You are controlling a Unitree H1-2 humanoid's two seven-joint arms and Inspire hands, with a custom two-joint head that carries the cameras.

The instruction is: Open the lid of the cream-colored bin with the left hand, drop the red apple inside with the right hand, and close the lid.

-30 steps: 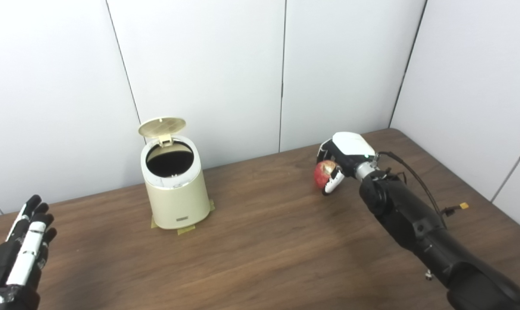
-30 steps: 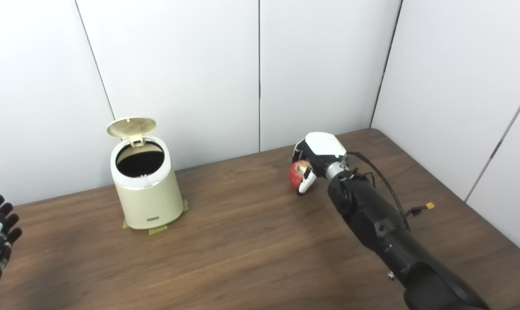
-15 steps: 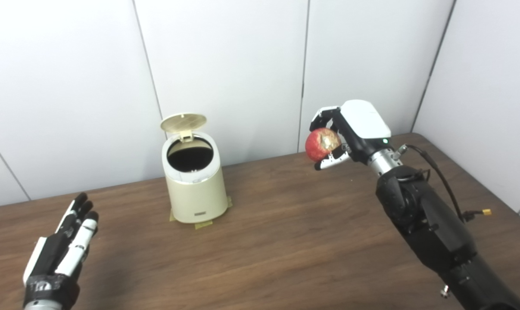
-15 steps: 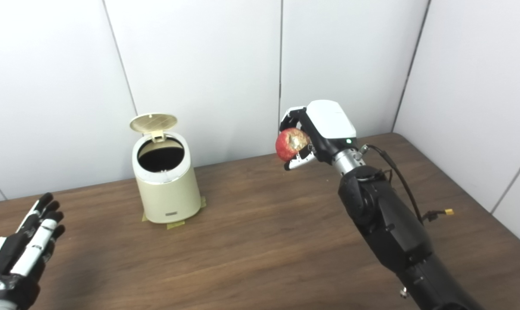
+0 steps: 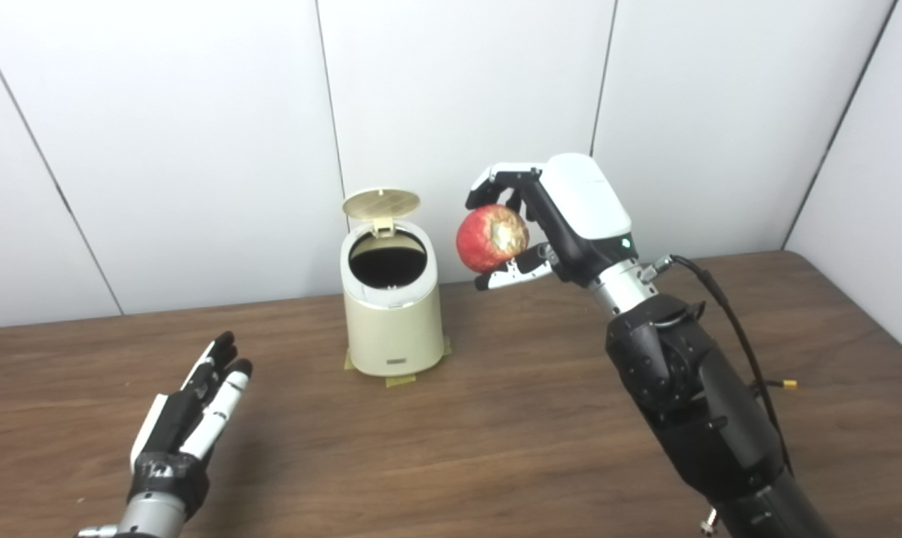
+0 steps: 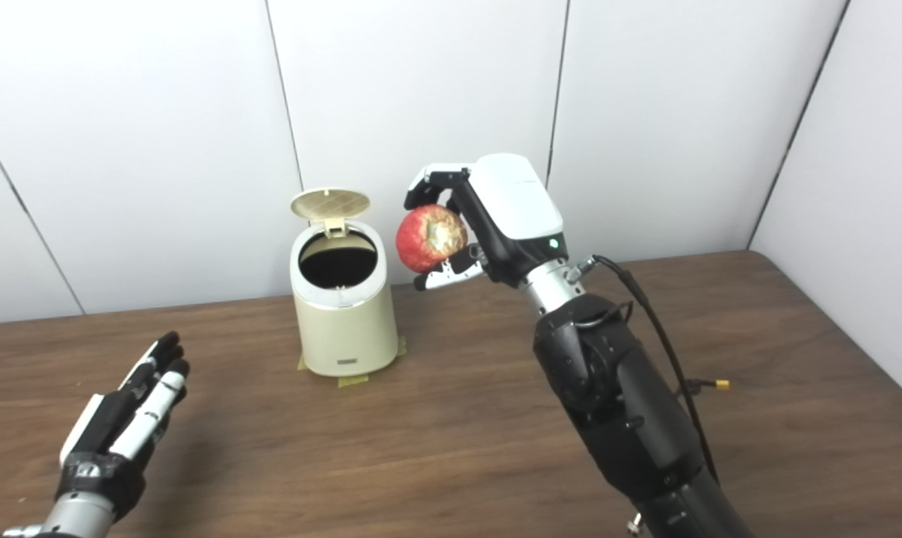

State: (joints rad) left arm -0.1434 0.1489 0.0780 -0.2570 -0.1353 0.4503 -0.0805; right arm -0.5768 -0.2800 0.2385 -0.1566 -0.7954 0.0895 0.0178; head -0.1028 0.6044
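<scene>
The cream-colored bin (image 5: 392, 321) stands on the brown table near the back wall, taped down at its base. Its round lid (image 5: 381, 203) is tipped up and back, and the dark inside shows. My right hand (image 5: 563, 217) is shut on the red apple (image 5: 491, 237) and holds it in the air, above table height and just right of the bin's opening. My left hand (image 5: 193, 415) is open and empty, fingers straight, low over the table at the front left, well apart from the bin. In the right eye view the apple (image 6: 430, 237) is also right of the bin (image 6: 344, 314).
White wall panels stand behind the table (image 5: 495, 418) and along its right side. A thin black cable with a yellow plug (image 5: 791, 385) hangs from my right arm over the table's right part.
My right hand has lifted the apple off the table and carried it left, up beside the bin's opening. The camera has turned, shifting the whole scene. The left hand stays open.
</scene>
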